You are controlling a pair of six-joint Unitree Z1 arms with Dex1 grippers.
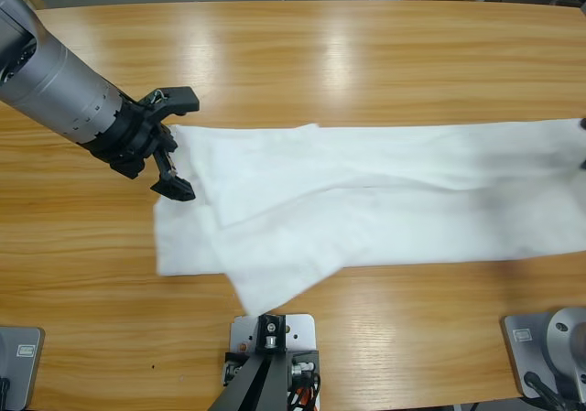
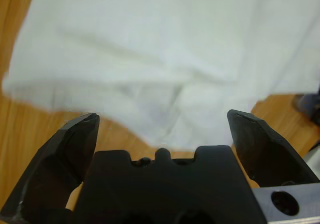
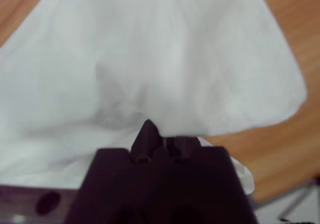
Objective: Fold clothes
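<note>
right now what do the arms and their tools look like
The left arm is a silver-grey cylinder with a ring of small holes near its black wrist. Its tool is a blocky black body with two wedge-shaped black jaws. The right tool shows as a dark block; its closed jaw tips pinch the cloth.

A long wooden table (image 1: 302, 49) carries one white T-shirt (image 1: 385, 200), spread flat across the frame's middle and right.

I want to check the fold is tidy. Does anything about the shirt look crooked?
Yes. The shirt lies as a long band, but its end by the open left gripper is uneven: layers overlap askew and one corner pokes toward the table's near edge.
</note>
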